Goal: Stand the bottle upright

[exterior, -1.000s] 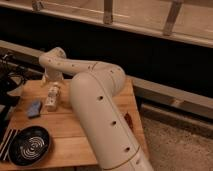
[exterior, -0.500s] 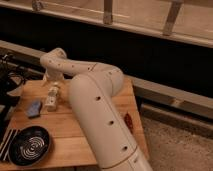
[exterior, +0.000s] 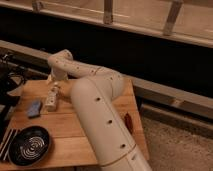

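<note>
Camera view, single frame.

Arm point(exterior: 100, 117): the white arm fills the middle of your view. It rises from the bottom edge, bends at the elbow over the back of the wooden worktop point(exterior: 67, 127), and reaches left.

Hand point(exterior: 53, 80): it hangs from the wrist at the back left part of the worktop, pointing down, directly above the bottle. From here you cannot tell how far open the hand is, or whether it has hold of anything.

Bottle point(exterior: 51, 99): small and white, on the left part of the worktop just below the hand. Its long axis is tilted, with the upper end toward the hand and the lower end toward the front left. It is not standing straight. You cannot tell whether the hand touches it.

Other items on the worktop:
- A small blue object point(exterior: 34, 108) sits just left of the bottle, apart from it.
- A black bowl point(exterior: 29, 145) with pale ring marks inside sits at the front left corner.
- Dark sticks point(exterior: 6, 141) lie at the left edge, beside the bowl.
- A small dark red item point(exterior: 128, 122) lies near the right edge, on the far side of the arm.
</note>
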Robot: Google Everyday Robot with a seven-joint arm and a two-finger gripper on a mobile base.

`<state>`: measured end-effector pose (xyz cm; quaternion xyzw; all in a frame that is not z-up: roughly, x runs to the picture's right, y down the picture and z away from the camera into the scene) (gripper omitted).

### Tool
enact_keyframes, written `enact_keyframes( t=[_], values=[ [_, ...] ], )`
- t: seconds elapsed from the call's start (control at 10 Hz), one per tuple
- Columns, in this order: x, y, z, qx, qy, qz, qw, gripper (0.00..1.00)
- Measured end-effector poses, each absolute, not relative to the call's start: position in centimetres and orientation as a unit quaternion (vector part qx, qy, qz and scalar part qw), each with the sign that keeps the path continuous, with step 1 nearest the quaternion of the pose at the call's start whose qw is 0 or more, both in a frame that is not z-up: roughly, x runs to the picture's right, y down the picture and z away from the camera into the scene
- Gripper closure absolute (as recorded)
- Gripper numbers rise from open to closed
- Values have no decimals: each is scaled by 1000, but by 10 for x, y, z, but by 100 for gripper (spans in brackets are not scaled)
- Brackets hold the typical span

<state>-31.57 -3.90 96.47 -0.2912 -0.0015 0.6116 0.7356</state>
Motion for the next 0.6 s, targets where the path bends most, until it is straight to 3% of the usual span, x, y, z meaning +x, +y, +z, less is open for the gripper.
enact_keyframes(
  t=[0.6],
  values=[
    [-345,-25,997,-324,2,591,739,20]
  ],
)
